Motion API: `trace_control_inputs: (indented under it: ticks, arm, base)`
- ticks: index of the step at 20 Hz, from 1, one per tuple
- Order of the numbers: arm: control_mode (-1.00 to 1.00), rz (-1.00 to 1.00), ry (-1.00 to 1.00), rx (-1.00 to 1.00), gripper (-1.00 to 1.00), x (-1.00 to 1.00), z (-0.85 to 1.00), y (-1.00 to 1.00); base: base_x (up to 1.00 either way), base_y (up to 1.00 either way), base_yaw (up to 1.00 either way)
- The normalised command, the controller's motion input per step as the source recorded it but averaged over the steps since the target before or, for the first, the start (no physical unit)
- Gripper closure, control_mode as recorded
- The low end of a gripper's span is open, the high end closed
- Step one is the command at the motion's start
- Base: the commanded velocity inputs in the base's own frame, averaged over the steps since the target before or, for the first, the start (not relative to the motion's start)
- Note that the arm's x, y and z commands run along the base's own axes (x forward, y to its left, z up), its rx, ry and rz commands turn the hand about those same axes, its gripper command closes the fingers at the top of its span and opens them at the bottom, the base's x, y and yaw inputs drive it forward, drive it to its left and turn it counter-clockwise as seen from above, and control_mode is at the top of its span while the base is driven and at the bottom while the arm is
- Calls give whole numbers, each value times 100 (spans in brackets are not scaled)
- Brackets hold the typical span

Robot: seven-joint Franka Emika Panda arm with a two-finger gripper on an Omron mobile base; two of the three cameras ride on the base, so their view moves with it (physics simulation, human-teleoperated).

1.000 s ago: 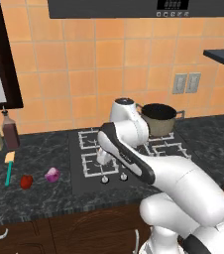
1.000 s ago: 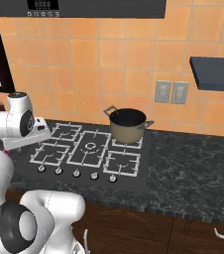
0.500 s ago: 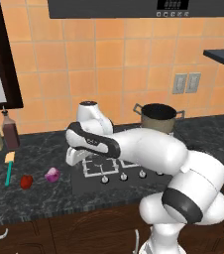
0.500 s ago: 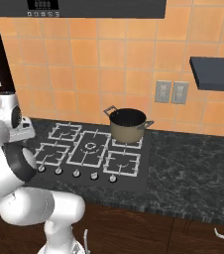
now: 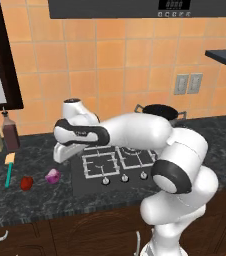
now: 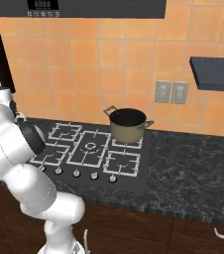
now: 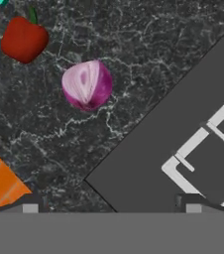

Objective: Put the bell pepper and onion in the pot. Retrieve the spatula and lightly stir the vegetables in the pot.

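Our white arm, dark at the joints

We see a glossy white arm [image 5: 135, 131] built of fat rounded segments, with black bands ringing its joints: one wide dark collar at the elbow [image 5: 174, 175], another dark ring near the wrist [image 5: 80, 132]. Our shell is smooth, with no cables or screws that we can make out. A small grey cap tops the wrist housing. In the right base view our bulbous white links [image 6: 15, 163] carry the same black ring, and two small dark fingertips [image 7: 30, 202] show in the hand view.
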Motion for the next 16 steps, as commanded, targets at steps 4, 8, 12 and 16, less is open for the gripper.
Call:
trace_control_inputs:
  ticks: [4, 8, 12, 16]
  arm:
    - [-100, 0, -15, 4, -100, 3, -27, 36]
    - [-100, 0, 0, 0, -100, 0, -30, 21]
    - [-100, 0, 0, 0, -100, 1, -32, 31]
    - [-100, 0, 0, 0, -100, 0, -33, 31]
  base:
    - [0, 0, 0]
    - [0, 0, 0]
    - [0, 0, 0]
    - [0, 0, 0]
